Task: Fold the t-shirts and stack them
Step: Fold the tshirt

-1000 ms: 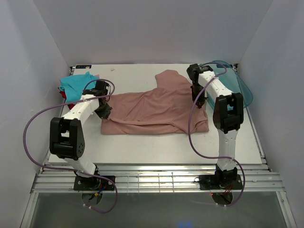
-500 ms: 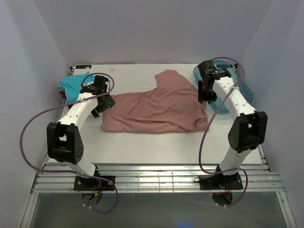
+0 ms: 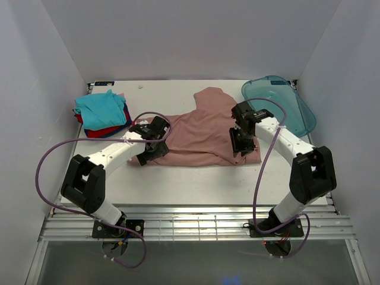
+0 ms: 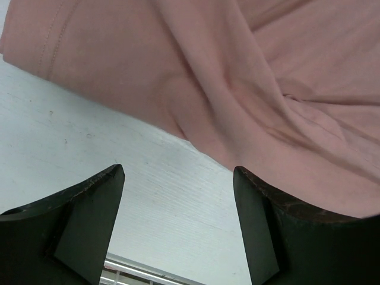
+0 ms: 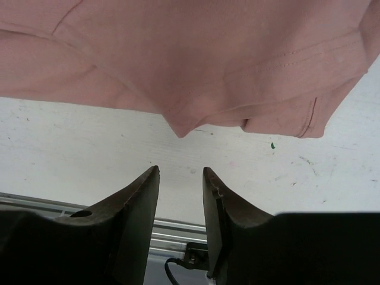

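While the pink shirt [image 3: 202,133] is lying lengthwise across the table [image 3: 196,184], both arms are hovering at its near hem: left gripper [image 4: 178,171] spread wide, right gripper [image 5: 181,170] narrowly apart, both empty.

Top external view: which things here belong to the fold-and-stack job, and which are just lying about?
Part of the job:
large dusty-pink cloth t-shirt, lying loosely in the middle
stack of folded cloth t-shirts at the far left, teal on top, red and dark blue showing beneath

Just lying about:
translucent blue-green plastic tray at the far right
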{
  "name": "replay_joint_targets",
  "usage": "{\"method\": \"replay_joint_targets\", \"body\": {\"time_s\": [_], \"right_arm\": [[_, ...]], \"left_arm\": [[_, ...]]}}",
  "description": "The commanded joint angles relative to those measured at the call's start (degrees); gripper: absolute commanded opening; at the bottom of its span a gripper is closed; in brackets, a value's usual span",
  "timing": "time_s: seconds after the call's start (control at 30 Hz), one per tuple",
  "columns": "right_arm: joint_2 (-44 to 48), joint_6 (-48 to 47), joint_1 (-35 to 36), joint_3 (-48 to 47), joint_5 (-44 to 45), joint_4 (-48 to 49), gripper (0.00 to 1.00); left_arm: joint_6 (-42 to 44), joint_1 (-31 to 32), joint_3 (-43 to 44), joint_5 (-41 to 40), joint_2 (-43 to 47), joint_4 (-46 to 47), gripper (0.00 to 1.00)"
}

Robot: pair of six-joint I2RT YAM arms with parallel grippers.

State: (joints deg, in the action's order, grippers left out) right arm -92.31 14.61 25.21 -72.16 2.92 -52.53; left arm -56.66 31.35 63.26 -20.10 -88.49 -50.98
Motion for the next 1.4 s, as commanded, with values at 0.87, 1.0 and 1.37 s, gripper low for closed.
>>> {"method": "replay_joint_targets", "body": {"time_s": [0.87,1.0,1.37], "right_arm": [[-8.9,-2.0,0.8,3.1,-2.4,5.3,0.23],[-9.1,-2.4,0.9,3.3,-4.0,4.7,0.08],[-13.4,-2.6,0.9,-20.0,0.9,-4.9,0.08]], "left_arm": [[-4.0,1.1,-8.3,-2.6,2.6,0.4,0.85],[-4.1,1.1,-8.7,-2.7,3.5,0.4,0.85],[-3.8,1.1,-9.6,-2.5,7.8,0.1,0.85]]}}
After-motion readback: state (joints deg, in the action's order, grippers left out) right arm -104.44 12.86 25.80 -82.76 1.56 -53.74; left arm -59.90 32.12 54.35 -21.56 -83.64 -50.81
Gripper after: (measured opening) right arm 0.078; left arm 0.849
